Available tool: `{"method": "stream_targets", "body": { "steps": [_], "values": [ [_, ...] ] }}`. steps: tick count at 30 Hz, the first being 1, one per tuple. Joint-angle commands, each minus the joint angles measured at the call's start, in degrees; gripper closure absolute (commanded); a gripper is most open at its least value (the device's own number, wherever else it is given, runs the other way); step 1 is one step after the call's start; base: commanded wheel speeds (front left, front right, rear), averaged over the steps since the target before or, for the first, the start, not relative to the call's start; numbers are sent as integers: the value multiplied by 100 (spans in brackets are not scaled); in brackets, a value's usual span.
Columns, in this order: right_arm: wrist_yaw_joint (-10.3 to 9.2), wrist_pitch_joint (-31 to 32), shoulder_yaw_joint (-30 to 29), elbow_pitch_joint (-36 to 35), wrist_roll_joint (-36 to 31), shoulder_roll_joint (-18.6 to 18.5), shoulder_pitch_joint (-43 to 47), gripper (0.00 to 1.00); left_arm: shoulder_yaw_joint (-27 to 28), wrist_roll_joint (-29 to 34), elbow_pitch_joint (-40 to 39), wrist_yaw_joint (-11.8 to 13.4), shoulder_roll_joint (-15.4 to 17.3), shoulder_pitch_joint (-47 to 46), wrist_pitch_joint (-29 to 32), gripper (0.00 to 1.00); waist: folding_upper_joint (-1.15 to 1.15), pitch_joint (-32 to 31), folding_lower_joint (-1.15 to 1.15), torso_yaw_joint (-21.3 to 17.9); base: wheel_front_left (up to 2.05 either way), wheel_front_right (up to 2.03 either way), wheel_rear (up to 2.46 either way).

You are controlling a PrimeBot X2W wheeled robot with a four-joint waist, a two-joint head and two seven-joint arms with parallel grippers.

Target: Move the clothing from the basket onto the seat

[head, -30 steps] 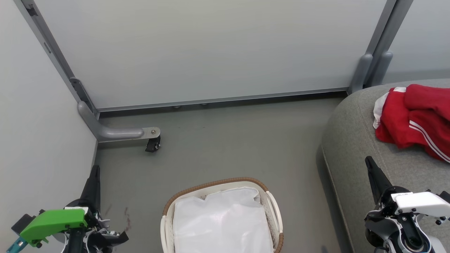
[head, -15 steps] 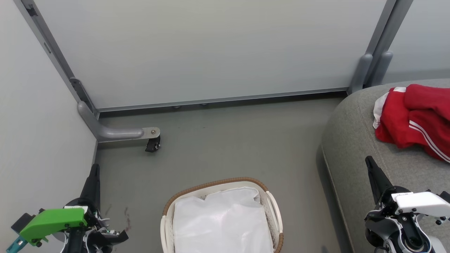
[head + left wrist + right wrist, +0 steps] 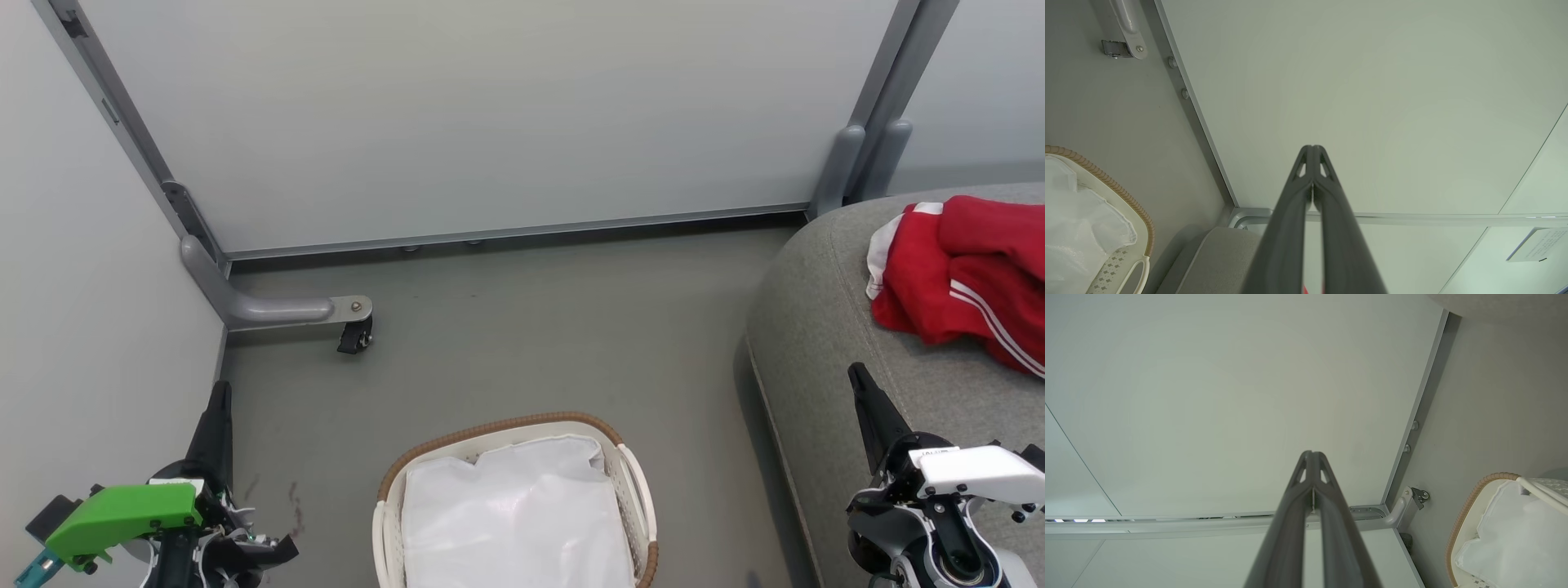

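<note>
Red clothing (image 3: 963, 278) with white stripes lies bunched on the grey seat (image 3: 816, 343) at the right. The white basket (image 3: 633, 482) with a brown woven rim stands on the floor at the bottom centre, with a white liner (image 3: 514, 523) inside. The basket (image 3: 1133, 216) also appears at the left of the left wrist view and the basket (image 3: 1466, 514) at the right of the right wrist view. My left gripper (image 3: 219, 392) is shut at the lower left, holding nothing. My right gripper (image 3: 856, 374) is shut over the seat's front edge, below the clothing and apart from it. Both fingertip pairs touch, left gripper (image 3: 1312, 148), right gripper (image 3: 1312, 453).
Pale partition panels close the back and left. A grey metal foot with a black caster (image 3: 355, 335) juts onto the floor at the back left. Open grey floor (image 3: 531, 343) lies between the basket and the panels.
</note>
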Motion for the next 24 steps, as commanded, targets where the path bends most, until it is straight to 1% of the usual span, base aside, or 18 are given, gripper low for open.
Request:
{"method": "stream_targets", "body": {
  "steps": [1, 24],
  "values": [
    [-2, 19, -13, -14, 17, -36, 18, 100, 13, -18, -9, -20, 38, -58, 18, 100, 0, 0, 0, 0, 0, 0, 0],
    [-2, 18, -12, -14, 18, -36, 18, 100, 12, -19, -10, -21, 38, -58, 19, 100, 0, 0, 0, 0, 0, 0, 0]
  ]
}}
